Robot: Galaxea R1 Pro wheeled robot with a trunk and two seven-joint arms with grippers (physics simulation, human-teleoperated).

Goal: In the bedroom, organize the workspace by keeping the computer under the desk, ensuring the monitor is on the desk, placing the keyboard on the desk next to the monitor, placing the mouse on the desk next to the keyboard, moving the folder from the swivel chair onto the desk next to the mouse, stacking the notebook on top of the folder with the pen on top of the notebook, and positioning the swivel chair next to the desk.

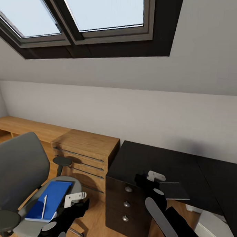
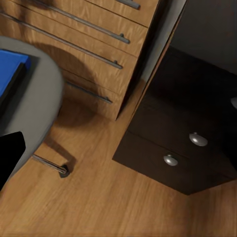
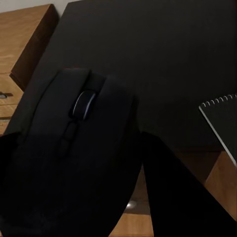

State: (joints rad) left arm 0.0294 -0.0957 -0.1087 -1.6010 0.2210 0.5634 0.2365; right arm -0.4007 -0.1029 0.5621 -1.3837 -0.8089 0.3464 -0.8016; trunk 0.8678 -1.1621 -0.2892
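Observation:
My right gripper (image 1: 145, 180) is shut on the dark mouse (image 3: 84, 148) and holds it just above the left end of the black desk (image 1: 165, 162). A dark grey notebook (image 1: 175, 190) lies on the desk's front edge just right of that gripper, its spiral edge visible in the right wrist view (image 3: 224, 123). The blue folder (image 1: 53, 198) lies on the grey swivel chair (image 1: 16, 165) with the white pen (image 1: 44, 206) on top of it. My left gripper (image 1: 78, 203) hangs open beside the seat, right of the folder. A light grey computer (image 1: 213, 231) stands under the desk at the lower right.
Low wooden shelving with drawers (image 1: 86, 155) stands between the chair and the desk's dark drawer unit (image 1: 126, 205) with silver knobs. A sloped white wall with skylights (image 1: 102, 14) rises behind. Wooden floor (image 2: 98, 197) shows between chair base and drawer unit.

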